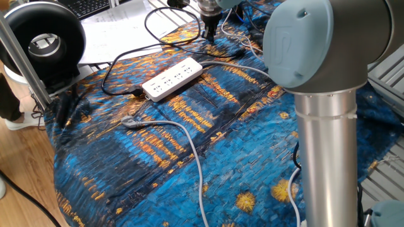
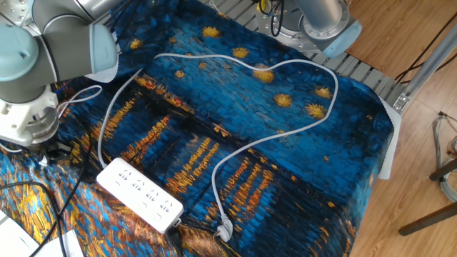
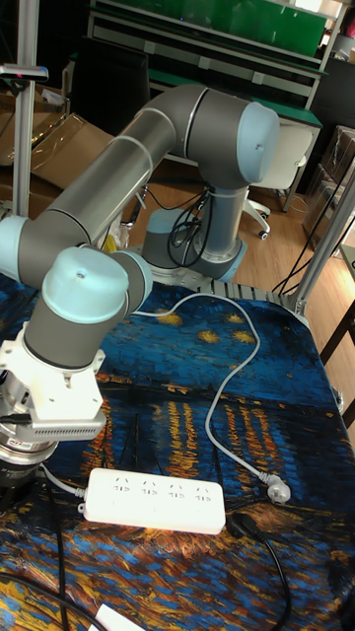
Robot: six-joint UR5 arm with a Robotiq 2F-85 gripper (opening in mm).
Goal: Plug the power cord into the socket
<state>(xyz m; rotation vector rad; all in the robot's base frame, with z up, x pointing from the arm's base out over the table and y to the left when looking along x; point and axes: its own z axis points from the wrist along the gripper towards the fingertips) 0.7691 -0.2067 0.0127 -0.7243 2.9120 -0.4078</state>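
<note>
The socket, a long white power strip point(image 1: 172, 78) point(image 2: 139, 194) point(image 3: 153, 501), lies flat on the blue patterned cloth with its pale lead point(image 1: 113, 69) curling away. My gripper point(image 1: 211, 36) points down at the cloth just beyond the strip's far end, its dark fingers close together. The wrist point(image 2: 28, 125) hides the fingertips in the other views. The power cord, a thin white cord point(image 2: 84, 93) point(image 3: 61, 484) point(image 1: 251, 44), runs along the cloth from the strip. Its plug lies on the cloth near the strip, not in the gripper.
The power cord loops across the cloth and ends in its loose plug. Black cables point(image 1: 161, 28), papers point(image 1: 120, 28) and a round black device point(image 1: 41, 44) lie behind the strip. The arm's column point(image 1: 325, 139) stands at the right.
</note>
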